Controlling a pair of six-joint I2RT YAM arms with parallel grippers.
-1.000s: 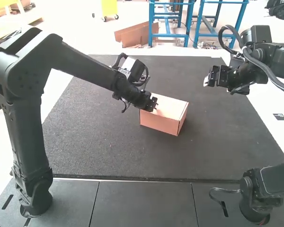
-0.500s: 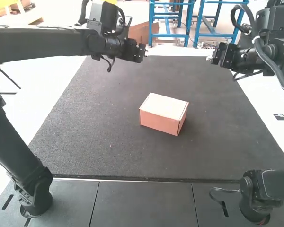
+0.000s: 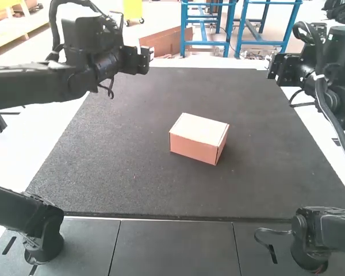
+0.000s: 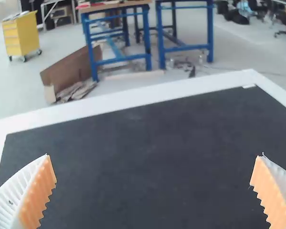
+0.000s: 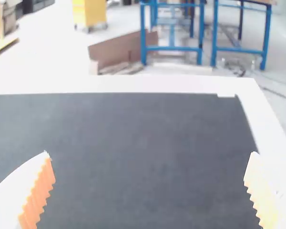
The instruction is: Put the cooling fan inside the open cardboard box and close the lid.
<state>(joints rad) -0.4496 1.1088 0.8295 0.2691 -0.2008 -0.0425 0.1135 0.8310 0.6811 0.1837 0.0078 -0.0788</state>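
The small brown cardboard box (image 3: 198,138) is seen at the middle of the black rubber mat (image 3: 103,172) on the tabletop, with its lid folded flat and shut. A second earlier the left hand (image 3: 144,56) was pressed against the lid's left edge. It has since been lifted away and is now held high over the far left of the mat, well apart from the box. The right hand (image 3: 276,66) has likewise been drawn back to the far right. Both hands are spread wide with nothing gripped, as the orange-padded fingers (image 4: 35,195) show. The cooling fan is judged to be enclosed in the box, so the task appears finished.
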